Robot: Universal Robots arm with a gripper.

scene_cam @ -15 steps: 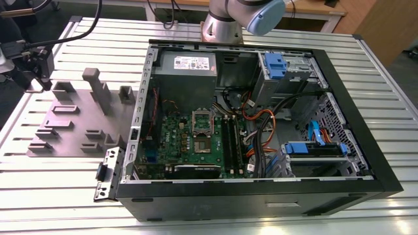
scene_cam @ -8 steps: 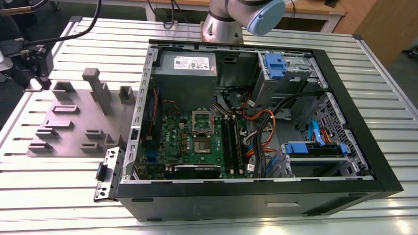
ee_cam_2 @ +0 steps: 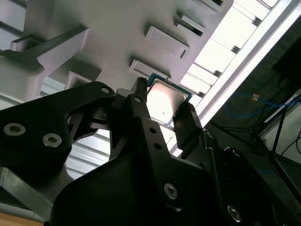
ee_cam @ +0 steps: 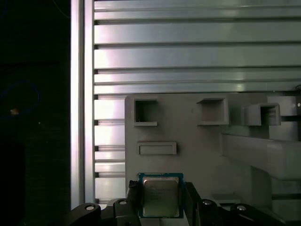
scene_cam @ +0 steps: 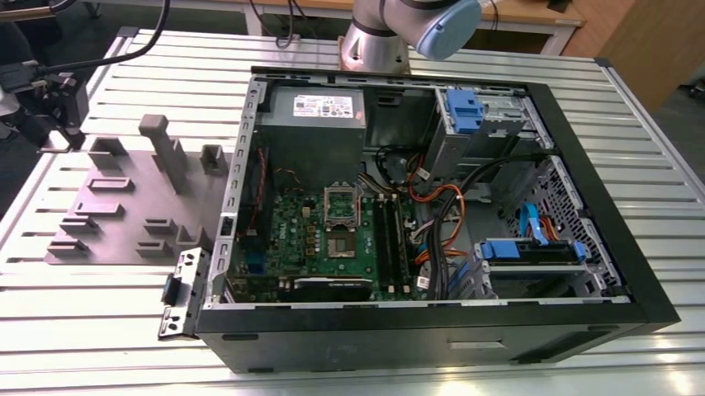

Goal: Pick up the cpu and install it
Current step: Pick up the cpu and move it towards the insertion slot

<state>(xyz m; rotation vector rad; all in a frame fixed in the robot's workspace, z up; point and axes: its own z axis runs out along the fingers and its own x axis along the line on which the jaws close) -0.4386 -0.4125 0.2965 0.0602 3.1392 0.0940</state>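
My hand [ee_cam: 162, 188] is closed on the cpu [ee_cam: 160, 195], as far as I can judge. In both wrist views one dark finger [ee_cam_2: 141, 108] stands hard against each of two opposite sides of the chip, and I see no gap on either side.

The cpu [ee_cam_2: 167, 101] sits flat, metal top towards the cameras, over a corner of the grey plate [ee_cam: 188, 141] with its raised blocks and small pockets. It is close to the plate's edge and to the slatted table [ee_cam: 188, 52] beyond. It does not lie on the plate but hangs well above it.

In the exterior view the plate [scene_cam: 132, 206] is at the exterior view's left of the open computer case [scene_cam: 441, 342]. The silver socket frame [scene_cam: 342, 204] on the board inside the case is well apart from the plate.

I judge the chip to be light, thin and quite stiff, so weight is no worry. The smooth metal top offers little to hold, and the underside is likely delicate. The thin rim on two opposite sides is the right place to grip, which is where my fingers are. A gentle squeeze should do. A hard one might chip the rim, and a tilted hold could let the chip slide out between the fingers.
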